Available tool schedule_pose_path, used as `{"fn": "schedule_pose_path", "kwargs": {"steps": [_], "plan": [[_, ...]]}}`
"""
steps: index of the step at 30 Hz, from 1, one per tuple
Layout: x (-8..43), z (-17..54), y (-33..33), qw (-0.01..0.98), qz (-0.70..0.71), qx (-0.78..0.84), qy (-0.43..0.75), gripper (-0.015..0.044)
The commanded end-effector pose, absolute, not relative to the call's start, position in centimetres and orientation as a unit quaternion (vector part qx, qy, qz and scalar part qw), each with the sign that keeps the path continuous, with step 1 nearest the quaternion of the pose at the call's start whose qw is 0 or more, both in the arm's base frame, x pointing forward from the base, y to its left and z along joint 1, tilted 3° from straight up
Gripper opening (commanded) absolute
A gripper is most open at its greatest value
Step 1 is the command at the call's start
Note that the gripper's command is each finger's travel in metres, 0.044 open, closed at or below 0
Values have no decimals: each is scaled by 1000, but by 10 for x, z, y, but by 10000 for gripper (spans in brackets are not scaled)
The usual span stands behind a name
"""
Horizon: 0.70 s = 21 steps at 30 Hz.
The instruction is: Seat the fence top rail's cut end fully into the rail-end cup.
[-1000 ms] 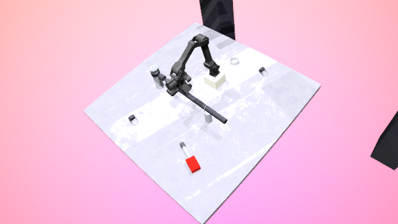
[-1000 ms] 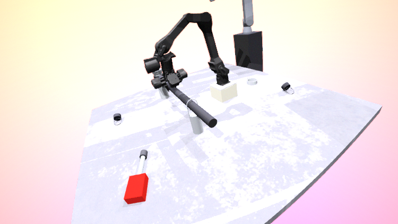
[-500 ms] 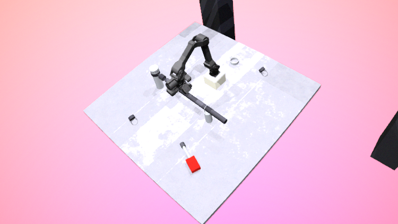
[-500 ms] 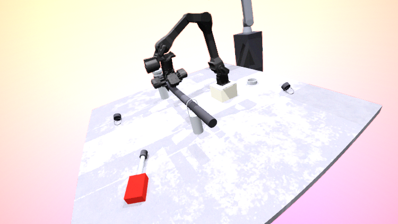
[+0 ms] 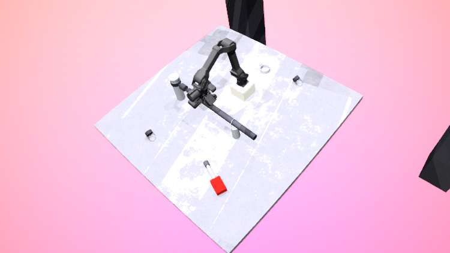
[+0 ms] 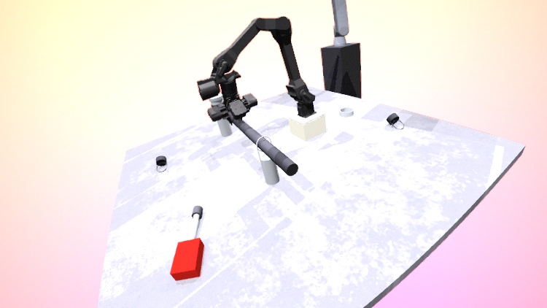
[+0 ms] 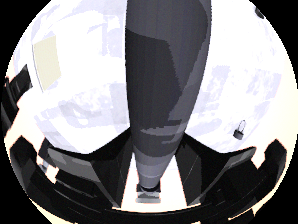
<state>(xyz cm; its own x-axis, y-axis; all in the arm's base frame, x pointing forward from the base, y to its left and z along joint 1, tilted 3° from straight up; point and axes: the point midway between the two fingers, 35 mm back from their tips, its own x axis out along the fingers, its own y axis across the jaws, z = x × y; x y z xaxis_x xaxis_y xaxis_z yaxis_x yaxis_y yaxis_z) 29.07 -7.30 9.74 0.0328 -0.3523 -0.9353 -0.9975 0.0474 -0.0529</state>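
Note:
The dark fence rail runs through the loop on top of the small grey post. My gripper is shut on the rail near its cut end. The big grey post stands upright just beyond, with a white cap. The dark rail-end cup hangs high on it, close under the cap. The cut end points at the cup's mouth, in line or nearly so; how deep it sits cannot be told.
The cream base block carries the arm. A pale ring lies behind it. Small dark caps with wire loops lie at left and right. A red block with a dark-tipped rod lies in front.

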Motion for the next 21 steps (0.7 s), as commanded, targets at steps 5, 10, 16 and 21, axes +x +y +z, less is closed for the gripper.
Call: {"fn": "schedule_pose_path", "kwargs": {"steps": [5,10,16,21], "plan": [[293,103,-77,426,374,-581,584,0],[294,104,-79,426,374,-581,584,0],[294,104,-82,426,375,-580,584,0],[293,103,-89,426,377,-579,584,0]]}}
